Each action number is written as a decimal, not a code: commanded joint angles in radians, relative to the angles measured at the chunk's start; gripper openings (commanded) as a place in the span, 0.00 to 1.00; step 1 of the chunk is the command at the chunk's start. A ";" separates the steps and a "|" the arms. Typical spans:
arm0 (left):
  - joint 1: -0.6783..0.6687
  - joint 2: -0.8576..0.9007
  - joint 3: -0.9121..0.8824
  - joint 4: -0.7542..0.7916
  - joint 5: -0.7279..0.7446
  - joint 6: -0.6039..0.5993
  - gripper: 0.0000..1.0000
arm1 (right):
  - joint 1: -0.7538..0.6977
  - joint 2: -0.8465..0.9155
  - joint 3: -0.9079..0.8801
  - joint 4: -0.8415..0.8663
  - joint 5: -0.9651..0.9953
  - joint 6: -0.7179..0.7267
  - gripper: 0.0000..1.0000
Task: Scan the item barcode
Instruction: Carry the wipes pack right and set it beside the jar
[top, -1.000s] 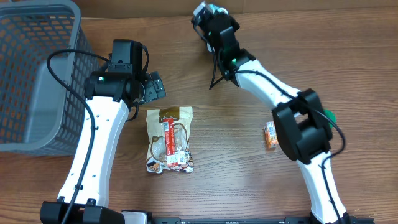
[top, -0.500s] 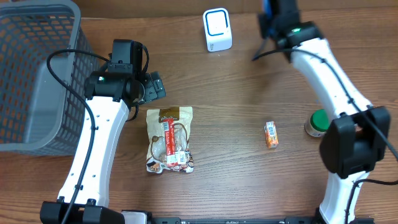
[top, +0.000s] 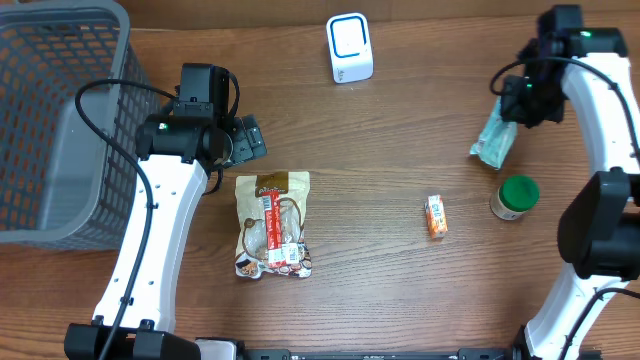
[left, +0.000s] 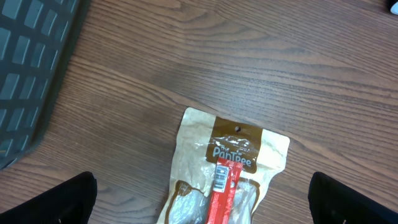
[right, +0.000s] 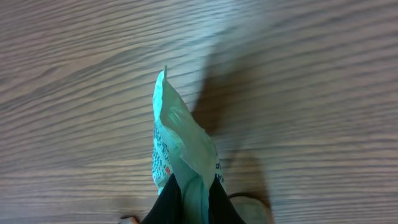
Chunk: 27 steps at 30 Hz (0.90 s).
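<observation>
My right gripper (top: 520, 105) is shut on a pale green packet (top: 495, 140), which hangs above the table's right side. In the right wrist view the packet (right: 180, 149) stands pinched between the two black fingers (right: 165, 202) of that gripper (right: 193, 199). The white scanner with a blue window (top: 349, 47) stands at the back middle, well left of the packet. My left gripper (top: 245, 140) is open above the top of a brown snack pouch (top: 272, 223). In the left wrist view the gripper (left: 202, 205) straddles the pouch (left: 249, 155) with its red barcode strip (left: 224, 186).
A grey basket (top: 50, 130) fills the left back. A small orange pack (top: 436, 216) lies right of the middle. A jar with a green lid (top: 516, 196) stands just below the hanging packet.
The right arm has swung from the scanner at the back middle over to the table's right side, carrying the green packet. The left arm has not moved.
</observation>
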 joint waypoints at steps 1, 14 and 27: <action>0.000 -0.005 0.008 0.000 -0.017 0.014 1.00 | -0.034 -0.024 -0.045 0.003 -0.030 0.011 0.04; 0.000 -0.005 0.008 0.000 -0.016 0.015 1.00 | -0.048 -0.024 -0.198 0.089 -0.173 -0.144 0.04; 0.000 -0.005 0.008 0.000 -0.017 0.015 0.99 | -0.048 -0.024 -0.258 0.004 0.003 -0.299 0.09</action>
